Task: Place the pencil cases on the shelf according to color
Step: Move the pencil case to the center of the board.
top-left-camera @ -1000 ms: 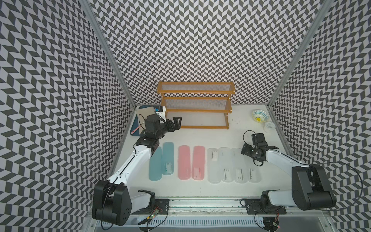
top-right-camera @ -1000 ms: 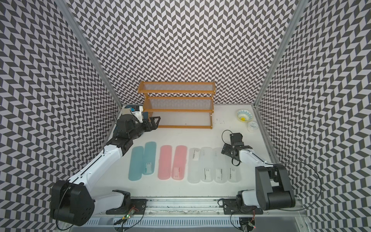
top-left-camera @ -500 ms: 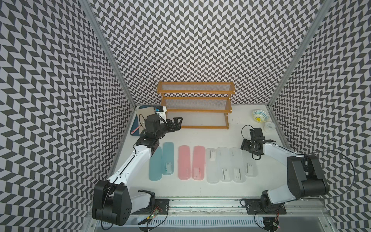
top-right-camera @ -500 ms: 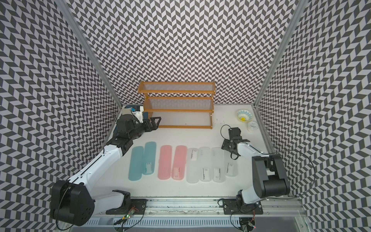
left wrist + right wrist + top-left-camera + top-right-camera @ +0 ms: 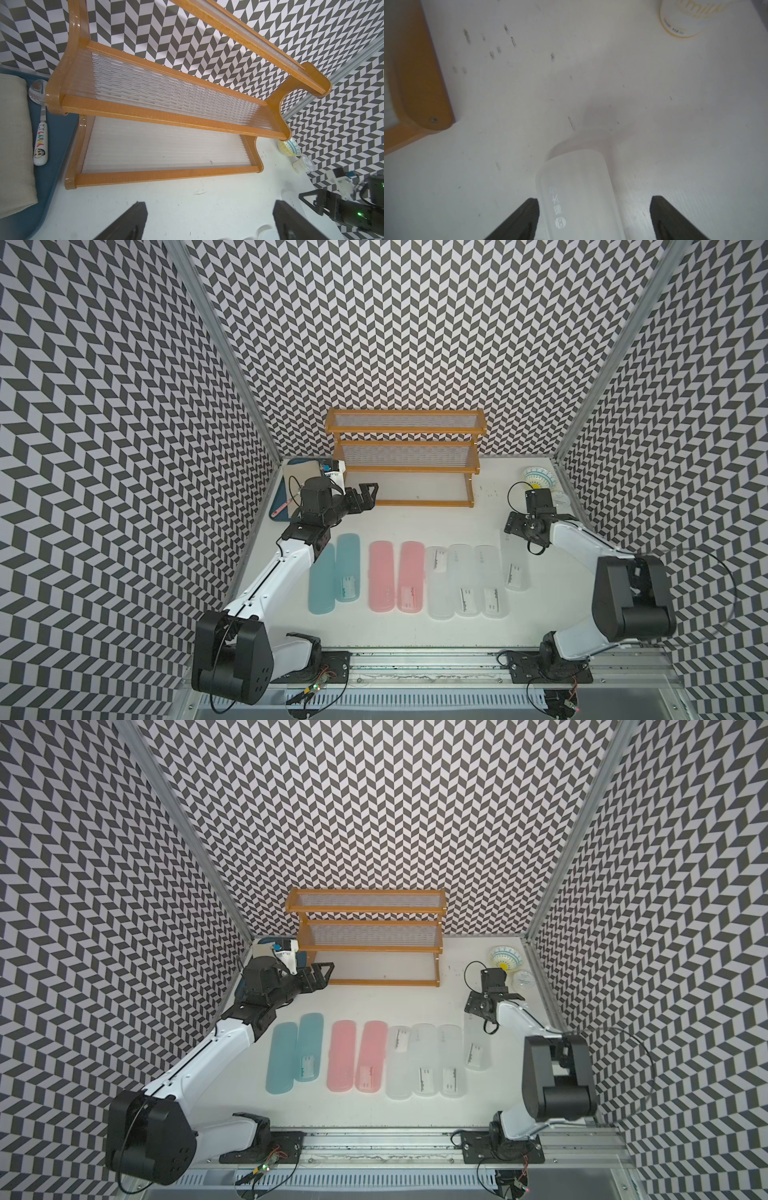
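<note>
Eight pencil cases lie flat across the table in both top views: two teal, two pink, and three frosted white side by side. A fourth white case sits set back from that row. My right gripper is low over its far end. In the right wrist view the right gripper is open above the case; one finger appears close to its edge, the other stands apart. My left gripper hovers open and empty before the shelf, whose tiers are bare.
A dark blue tray with a cloth and a spoon lies left of the shelf. A patterned bowl and a small cup stand at the back right, close behind the right gripper.
My right gripper has moved toward the back, and the rightmost white case has slid with it out of line with the other three. The left arm has stayed still.
</note>
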